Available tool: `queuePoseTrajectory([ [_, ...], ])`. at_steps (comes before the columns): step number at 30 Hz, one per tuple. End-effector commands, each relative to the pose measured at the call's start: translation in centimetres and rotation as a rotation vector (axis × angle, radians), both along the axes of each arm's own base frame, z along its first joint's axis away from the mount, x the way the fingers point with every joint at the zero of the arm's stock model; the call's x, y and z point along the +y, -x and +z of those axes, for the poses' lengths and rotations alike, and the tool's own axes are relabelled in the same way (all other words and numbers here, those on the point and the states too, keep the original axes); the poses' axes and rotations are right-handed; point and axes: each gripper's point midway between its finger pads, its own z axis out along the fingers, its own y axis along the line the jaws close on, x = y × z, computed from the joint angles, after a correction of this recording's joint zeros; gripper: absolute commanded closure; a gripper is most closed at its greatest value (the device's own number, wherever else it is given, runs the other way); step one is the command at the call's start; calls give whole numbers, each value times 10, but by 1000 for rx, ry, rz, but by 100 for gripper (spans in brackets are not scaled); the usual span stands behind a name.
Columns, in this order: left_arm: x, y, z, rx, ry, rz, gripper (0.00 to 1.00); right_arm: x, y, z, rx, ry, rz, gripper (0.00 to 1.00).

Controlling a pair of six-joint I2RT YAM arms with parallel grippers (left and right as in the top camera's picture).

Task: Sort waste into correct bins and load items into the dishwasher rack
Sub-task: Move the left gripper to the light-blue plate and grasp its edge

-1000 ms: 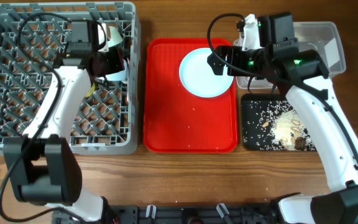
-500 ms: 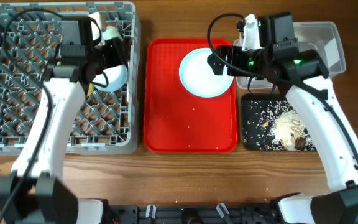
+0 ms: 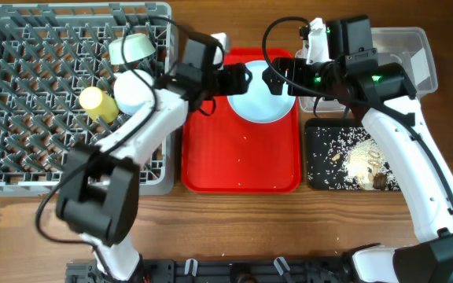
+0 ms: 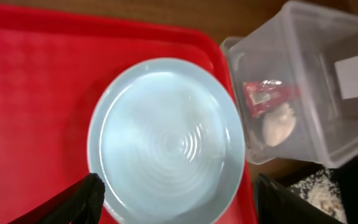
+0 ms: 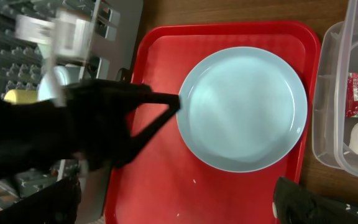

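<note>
A light-blue plate [image 3: 259, 102] lies at the back of the red tray [image 3: 234, 157]. My left gripper [image 3: 244, 79] hovers open over the plate's left rim; in the left wrist view its fingers [image 4: 82, 199] straddle the plate [image 4: 166, 140]. My right gripper [image 3: 275, 79] hangs open above the plate's right side, empty. The grey dishwasher rack [image 3: 77, 185] holds a pale-green bowl [image 3: 136, 47], a light-blue bowl [image 3: 132, 90] and a yellow cup [image 3: 94, 101]. The clear tub [image 3: 403, 55] holds a red sachet [image 4: 263, 99] and a white tissue [image 4: 278, 124]. Rice and brown bits lie in the black tray [image 3: 321, 169].
The two grippers face each other closely over the plate, and the left arm [image 5: 104, 124] fills the left of the right wrist view. A few grains [image 3: 246, 140] are scattered on the red tray. Bare wooden table runs along the front.
My left gripper opened, let go of the light-blue bowl in the rack, and swung right over the red tray to the plate. The right arm has not moved.
</note>
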Motion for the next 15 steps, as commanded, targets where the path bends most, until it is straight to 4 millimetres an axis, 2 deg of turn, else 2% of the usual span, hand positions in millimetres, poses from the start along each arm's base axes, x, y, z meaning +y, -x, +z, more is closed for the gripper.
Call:
queuePoseTrajectory([
  [1,-5,-5,-24,48,21,21,22,3,0,-5,17,-12,6,0],
  [4,-14,1,-41,81,14,-1,25,3,0,-5,17,-12,6,0],
  [9,-47,15,-74,84,-29,-57,27,3,0,-5,17,-11,7,0],
  [11,-58,16,-82,51,-59,-55,35,3,0,-5,17,-11,7,0],
  [12,-61,17,-86,38,-80,-52,48,3,0,-5,17,-11,7,0],
  [13,-63,19,-91,32,-105,-51,78,3,0,-5,17,-12,6,0],
  [14,-63,21,-92,31,-120,-47,96,3,0,-5,17,-12,6,0],
  [15,-62,22,-94,31,-136,-41,96,3,0,-5,17,-11,7,1],
])
